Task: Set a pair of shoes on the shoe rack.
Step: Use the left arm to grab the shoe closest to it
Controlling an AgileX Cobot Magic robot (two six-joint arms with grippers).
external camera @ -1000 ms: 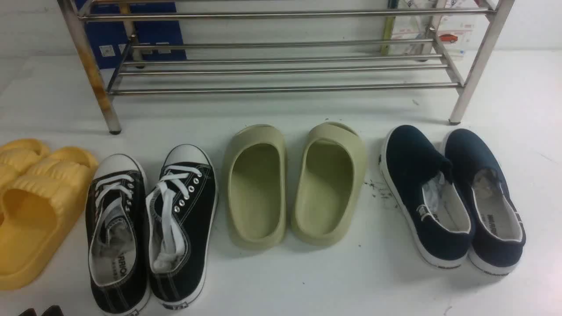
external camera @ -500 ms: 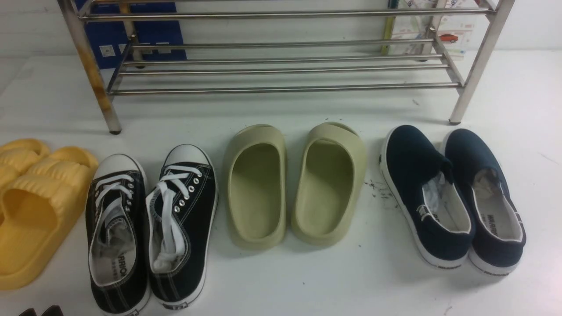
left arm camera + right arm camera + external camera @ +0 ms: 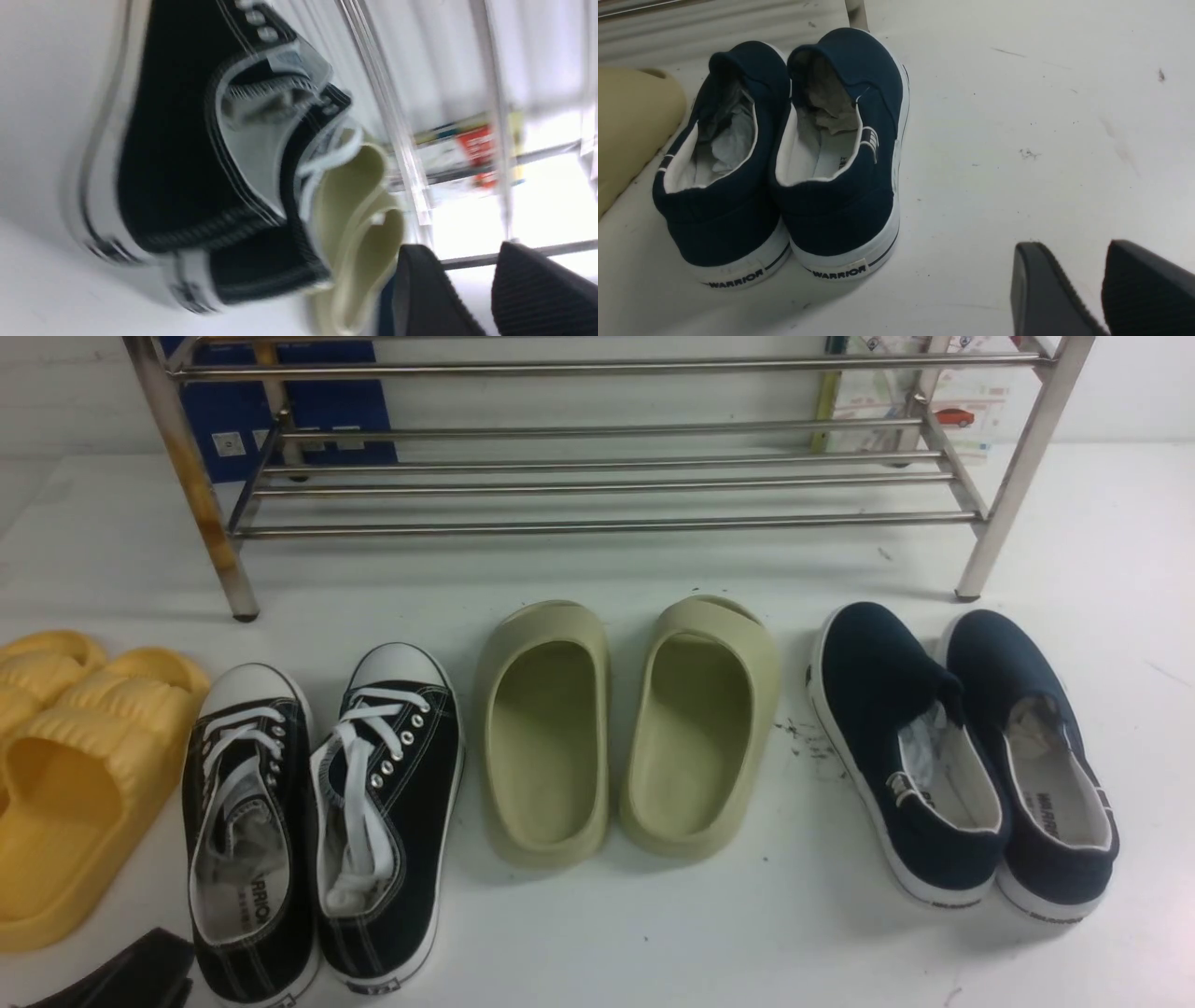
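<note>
The left claw [image 3: 465, 254], released and empty, hovers near the heels of the black sneakers [image 3: 411, 803], which sit on the counter [image 3: 653, 933] in front of the shoe rack [image 3: 597, 527]. This looks like the reach for the first shoe; next it must close on one heel collar. The right claw [image 3: 1071, 254] hangs released and empty.

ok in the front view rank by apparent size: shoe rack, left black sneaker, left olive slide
1. shoe rack
2. left black sneaker
3. left olive slide
The sneaker lies nearer the camera, so that gap is unsure.
</note>
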